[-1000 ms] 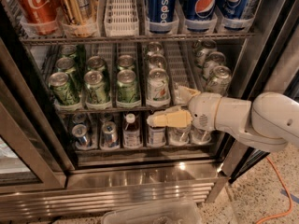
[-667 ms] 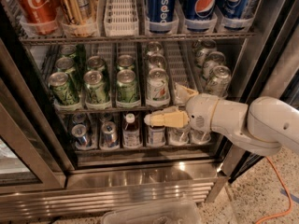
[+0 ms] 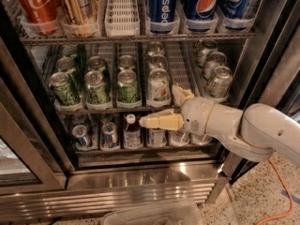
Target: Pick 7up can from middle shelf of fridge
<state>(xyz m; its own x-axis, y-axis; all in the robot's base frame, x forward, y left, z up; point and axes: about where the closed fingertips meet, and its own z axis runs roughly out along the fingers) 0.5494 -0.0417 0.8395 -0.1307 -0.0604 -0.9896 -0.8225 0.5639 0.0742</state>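
7up can [image 3: 158,85], upright at front of its lane on middle shelf [image 3: 103,109] of fridge [image 3: 140,175], green cans [image 3: 97,86] alongside, gripper [image 3: 158,105] just beside it, fingers spread wide, empty.

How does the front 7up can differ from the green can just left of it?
The 7up can is pale silver-white; the green can is dark green. The 7up can stands right above the open gripper; the green can is one lane farther left. Both stand upright, silver-topped, alike in size.
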